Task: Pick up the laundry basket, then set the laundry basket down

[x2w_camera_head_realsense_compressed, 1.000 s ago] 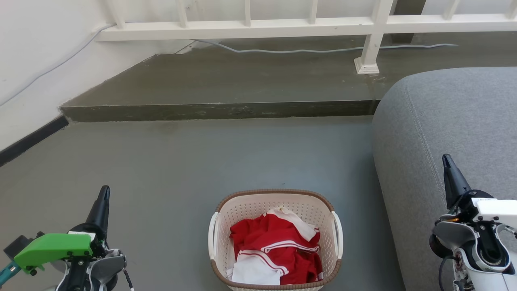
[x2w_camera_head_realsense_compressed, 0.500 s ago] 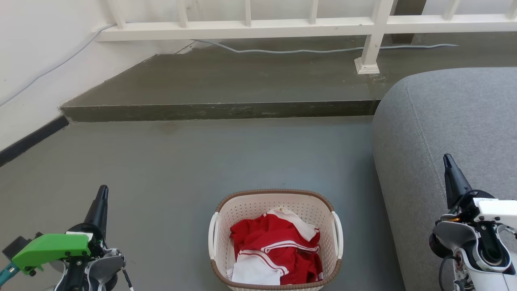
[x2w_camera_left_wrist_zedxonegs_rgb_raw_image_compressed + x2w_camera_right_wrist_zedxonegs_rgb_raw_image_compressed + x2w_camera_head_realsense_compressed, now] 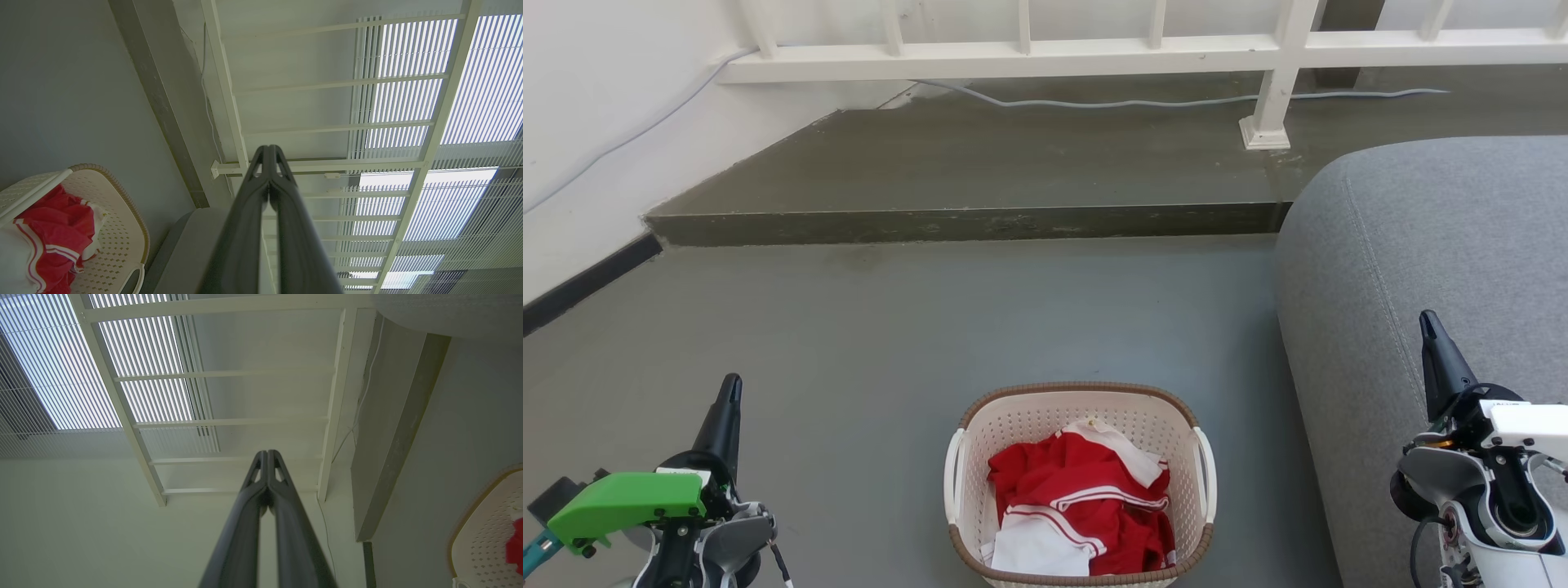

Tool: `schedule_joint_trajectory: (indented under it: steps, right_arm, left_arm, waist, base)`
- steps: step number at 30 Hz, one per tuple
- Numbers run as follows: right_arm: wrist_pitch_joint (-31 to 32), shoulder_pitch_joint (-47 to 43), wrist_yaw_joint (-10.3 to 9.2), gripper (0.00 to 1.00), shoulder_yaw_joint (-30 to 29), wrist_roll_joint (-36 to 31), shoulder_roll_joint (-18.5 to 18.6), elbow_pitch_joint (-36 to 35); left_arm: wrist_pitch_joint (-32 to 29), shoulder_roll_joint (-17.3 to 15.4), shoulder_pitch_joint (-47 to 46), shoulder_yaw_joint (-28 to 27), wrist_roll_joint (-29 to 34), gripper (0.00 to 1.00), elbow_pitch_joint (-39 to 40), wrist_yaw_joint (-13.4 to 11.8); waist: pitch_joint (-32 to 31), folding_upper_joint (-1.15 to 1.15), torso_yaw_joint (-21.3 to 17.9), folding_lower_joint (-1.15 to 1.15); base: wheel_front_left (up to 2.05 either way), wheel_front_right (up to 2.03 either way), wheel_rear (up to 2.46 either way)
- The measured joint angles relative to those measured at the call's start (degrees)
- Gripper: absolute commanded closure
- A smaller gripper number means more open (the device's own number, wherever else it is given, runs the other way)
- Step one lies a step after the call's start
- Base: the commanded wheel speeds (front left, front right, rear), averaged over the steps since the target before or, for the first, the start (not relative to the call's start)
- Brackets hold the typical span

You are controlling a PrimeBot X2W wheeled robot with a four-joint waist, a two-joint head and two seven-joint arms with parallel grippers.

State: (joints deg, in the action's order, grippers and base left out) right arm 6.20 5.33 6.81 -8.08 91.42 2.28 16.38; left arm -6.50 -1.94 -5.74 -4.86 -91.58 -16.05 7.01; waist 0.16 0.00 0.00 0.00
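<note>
Grey floor [image 3: 931, 327]: spans head view. Grey sofa [image 3: 1421, 269]: 3 o'clock. Laundry basket [image 3: 1080, 386]: standing on floor at 6 o'clock, holding red-and-white clothes [image 3: 1078, 506]. Left gripper [image 3: 733, 382]: 8 o'clock, fingers pressed together, empty, well apart from basket. Right gripper [image 3: 1426, 318]: 4 o'clock, likewise closed and empty.

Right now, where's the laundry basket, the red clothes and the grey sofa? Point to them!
laundry basket [image 3: 1045, 420], head view, on its far perforated inside wall.
red clothes [image 3: 1045, 474], head view, on the left part of the red cloth.
grey sofa [image 3: 1437, 229], head view, on its rounded top.
</note>
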Motion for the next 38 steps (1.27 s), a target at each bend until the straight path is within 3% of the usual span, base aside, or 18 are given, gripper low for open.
schedule_joint_trajectory:
  steps: [38]
  right_arm:
    - [-0.01, -0.03, 0.22, 1.0, 0.03, 0.2, 0.0, -0.2]
  left_arm:
    - [0.0, 0.0, 0.02, 0.01, -0.01, 1.0, 0.12, 0.0]
  waist:
    - [0.0, 0.0, 0.0, 0.0]
  base:
    - [0.0, 0.0, 0.0]
